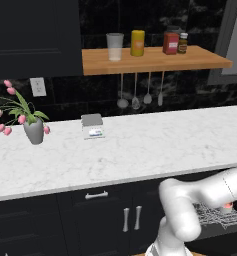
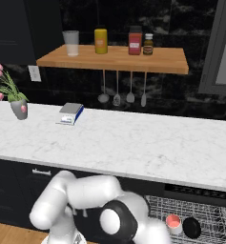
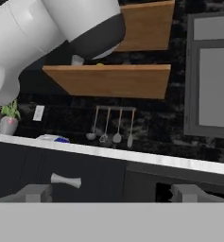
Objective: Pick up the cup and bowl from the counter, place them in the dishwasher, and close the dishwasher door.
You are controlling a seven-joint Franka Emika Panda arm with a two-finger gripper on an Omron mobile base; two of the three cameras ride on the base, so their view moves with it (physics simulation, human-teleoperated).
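Two vessels, a pink cup (image 2: 173, 222) and a dark bowl (image 2: 191, 228), are seen in the right base view on the dishwasher's wire rack (image 2: 207, 212), under the table (image 2: 133, 143) edge. In the left base view, the rack (image 1: 217, 216) juts beside the arm; a careless swing is judged likely to clip it. In the hand view, the pincer (image 3: 113, 193) is held open, gripping nothing, low before the cabinets, where room looks tight.

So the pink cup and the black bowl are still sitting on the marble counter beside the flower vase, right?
No. The right base view shows the pink cup and black bowl already in the dishwasher's wire rack, not on the counter. The flower vase does stand there.
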